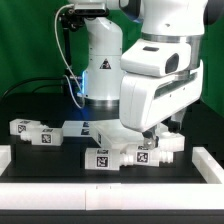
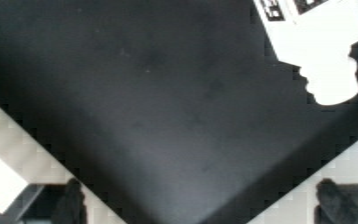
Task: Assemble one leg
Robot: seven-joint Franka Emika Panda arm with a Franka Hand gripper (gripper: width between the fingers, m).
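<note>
Leg (image 1: 28,130) lies mid-left of exterior frame on black table (image 1: 60,152). Tagged white parts (image 1: 102,157) sit lower centre, below arm (image 1: 150,90). Gripper (image 2: 197,205) jaws spread wide over dark table.

Strong, even light falls from above in the exterior view. The arm (image 1: 160,90) has a white shell that is close to blown out, with grey shading only on its underside. The black table (image 1: 50,158) swallows shadows, and the green backdrop (image 1: 25,45) stays dim. A blue lamp (image 1: 100,68) glows on the far base. The picture is coarse and soft. In the wrist view the table is dark and grainy, a white part (image 2: 327,60) glares without surface detail, and the gripper (image 2: 197,203) shows only as two blurred, out-of-focus fingertips (image 2: 51,203).
</note>
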